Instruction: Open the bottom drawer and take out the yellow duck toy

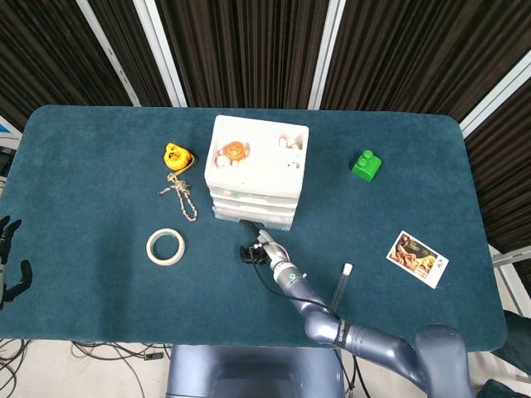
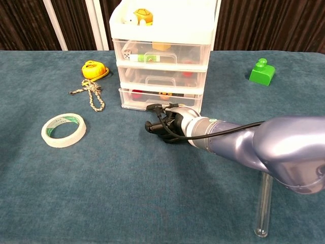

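At the far left edge of the head view, the left hand (image 1: 10,264) is seen off the table, with its fingers apart and nothing held. It is well apart from the drawers.

On the blue table (image 2: 101,193), a tape ring (image 2: 63,129) is found at the left, with a yellow tape measure (image 2: 94,69) and a knotted rope (image 2: 91,94) behind it.

In the middle, the white drawer box (image 2: 162,51) is seen. The bottom drawer (image 2: 157,97) is pulled out just a little past the drawers above it. Small things are seen through its clear front, one red and one orange-yellow, but the yellow duck toy cannot be picked out for sure. It is judged to be inside that drawer.

The right hand (image 2: 165,125) is found just in front of the bottom drawer, with fingers curled at the handle. Whether the handle is truly gripped cannot be told. The drawer lies straight ahead of this hand, away from the robot, so it is best pulled back toward the robot. The right hand is much the nearer one.

Further right, a green block (image 2: 262,71), a glass tube (image 2: 264,203) and a picture card (image 1: 416,259) are seen.
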